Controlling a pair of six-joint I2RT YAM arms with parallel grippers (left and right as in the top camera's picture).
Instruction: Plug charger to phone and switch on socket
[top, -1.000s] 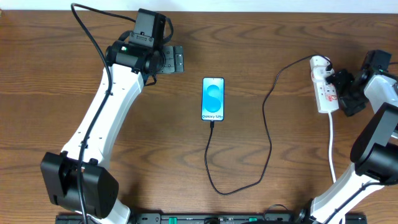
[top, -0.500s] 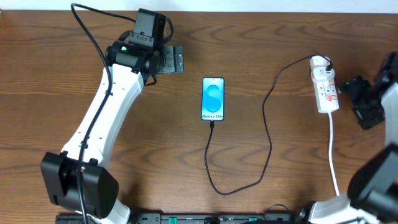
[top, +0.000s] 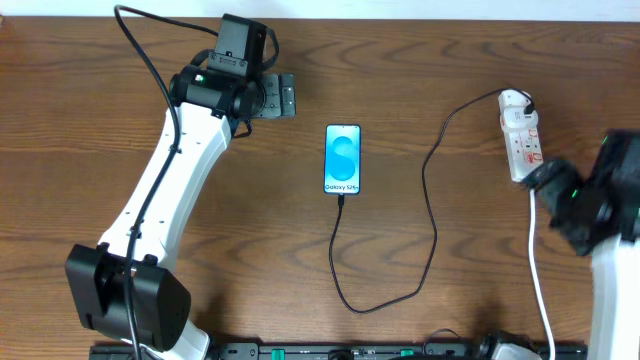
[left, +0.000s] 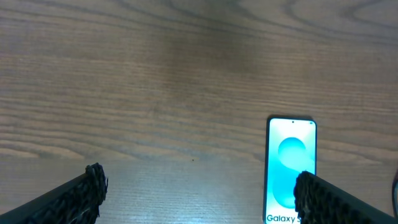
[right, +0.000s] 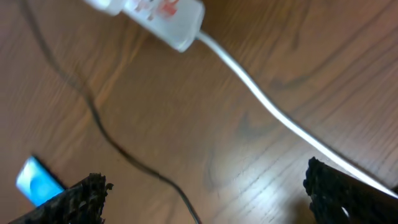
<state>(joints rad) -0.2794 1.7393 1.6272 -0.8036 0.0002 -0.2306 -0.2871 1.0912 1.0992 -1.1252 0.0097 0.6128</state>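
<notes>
White socket (right: 165, 15) lies ahead of your right gripper (right: 204, 183), jaws wide and empty: narrow them, then push its switch with 1 jaw.

The charger (top: 431, 210) runs from the phone (top: 342, 159) rightward to the socket (top: 522, 140).

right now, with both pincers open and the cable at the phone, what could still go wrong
1. The right pincer hangs high above the white cord by the socket; a move down could snag the cord and drag the socket.
2. The charger cable lies in a loose loop; catching it might pull the tip from the phone.
3. The socket's switch state cannot be read here.
</notes>
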